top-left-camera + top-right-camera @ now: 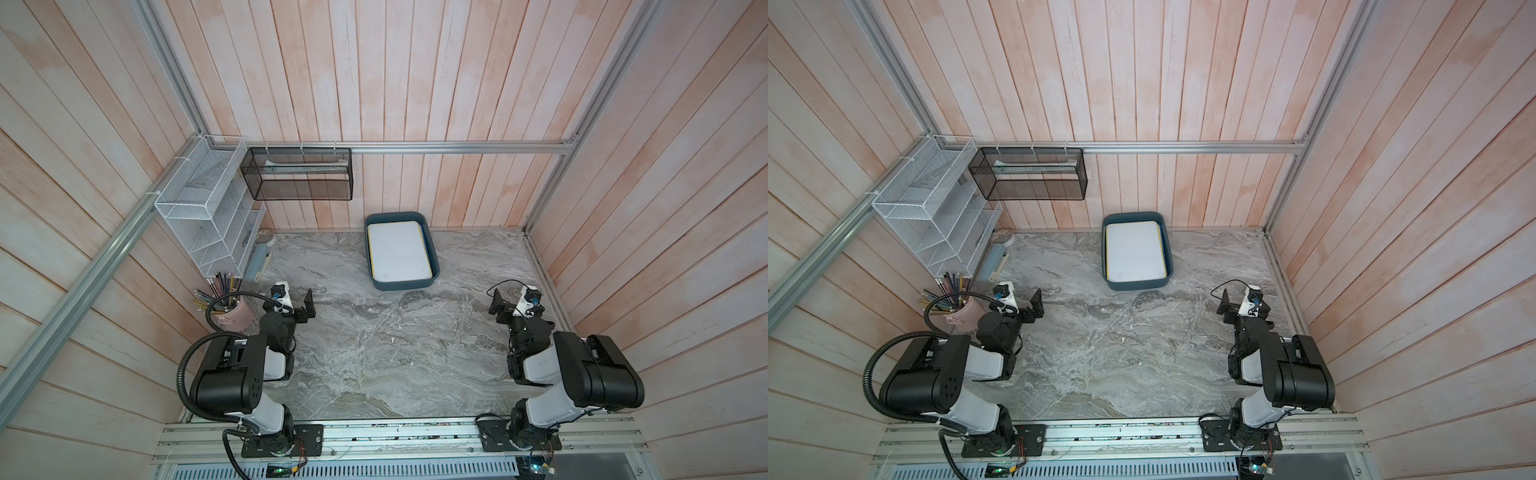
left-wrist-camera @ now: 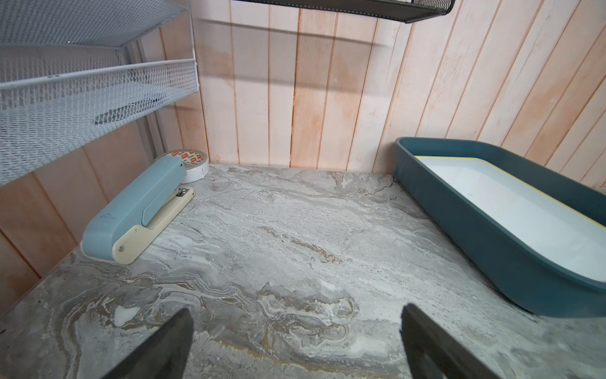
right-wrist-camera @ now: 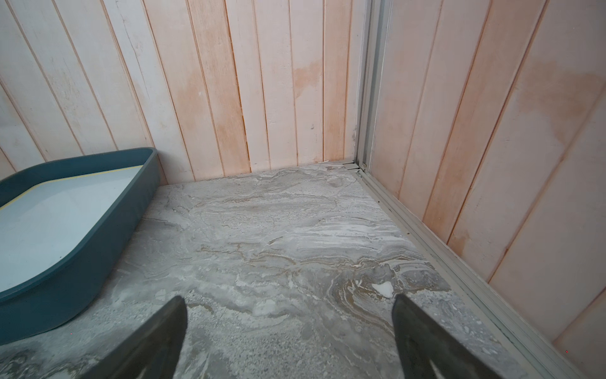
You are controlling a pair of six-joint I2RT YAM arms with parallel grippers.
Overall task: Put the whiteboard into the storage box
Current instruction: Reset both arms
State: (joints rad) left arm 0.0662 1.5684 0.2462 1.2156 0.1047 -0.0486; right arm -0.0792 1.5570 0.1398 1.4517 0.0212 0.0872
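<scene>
A: Tools?
B: Two. Left tool spread wide, nothing between its fingers, over bare bench. Right tool likewise wide apart and empty, near the right-hand wall.

A: And past them?
B: One box, dark teal, at the back of the bench against the rear wall, ahead of both tools and well apart from each. One whiteboard flat inside it, yellow edging along its sides. A second board beneath? Cannot tell.

A: Anything else, counted?
B: One blue-and-cream stapler by the left wall, just beside one tape roll. One pink cup at the bench's left edge, crammed with many pencils. One white wire rack and one black mesh basket, both hung from aluminium rails.

A: Surface and room?
B: Grey marbled bench, pale in patches. Pink-washed plank walls on three sides, aluminium framing at the corners.
</scene>
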